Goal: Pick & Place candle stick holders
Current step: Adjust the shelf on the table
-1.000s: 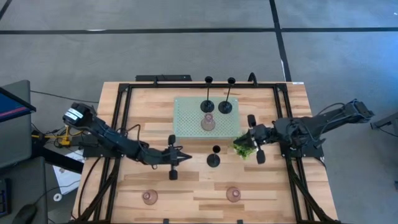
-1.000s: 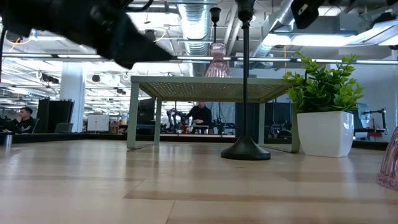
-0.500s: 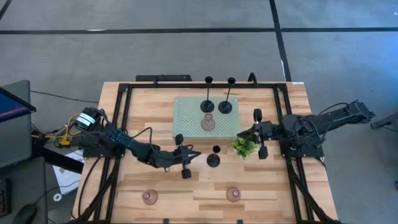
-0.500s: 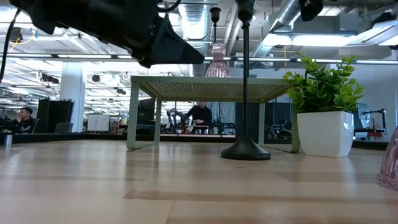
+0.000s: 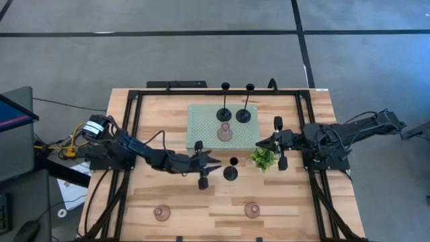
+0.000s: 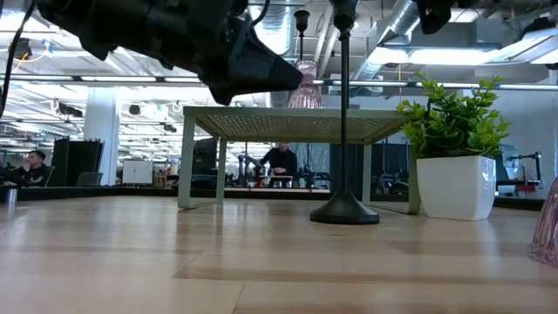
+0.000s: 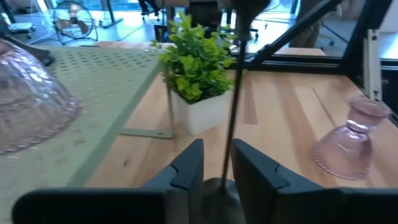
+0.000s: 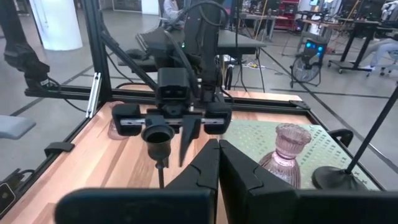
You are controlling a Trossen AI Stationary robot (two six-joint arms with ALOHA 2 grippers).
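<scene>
- Near edge of table (image 5: 282, 202): you've got two pink holders standing free, one toward the near-left corner (image 5: 161, 213), one right of centre (image 5: 252, 210). The low view catches a sliver of pink glass at its right border.
- Mid-table: the lone black holder (image 5: 231, 172) stands upright on the wood, just off the tray's near edge.
- Your left gripper (image 5: 216, 167) is right at that holder, fingers (image 7: 189, 171) parted w/ the thin stem between them in the wrist view. No contact visible, so nothing is held.
- Just right of that holder: small green plant (image 5: 263, 158) in a white pot, near the tray's near-right corner.
- Right gripper (image 5: 269, 143) hovers by the plant, pointing at the tray, fingers (image 8: 205, 165) pressed together, gripping nothing.
- Pale green perforated tray (image 5: 201, 124), centre of table toward the far edge, carries a third pink holder (image 5: 224, 132) near its near edge and two black holders (image 5: 224, 114) (image 5: 243, 115) behind it.
- Beyond the table, low view: a person (image 6: 281, 162) in the room, seen under the tray.
</scene>
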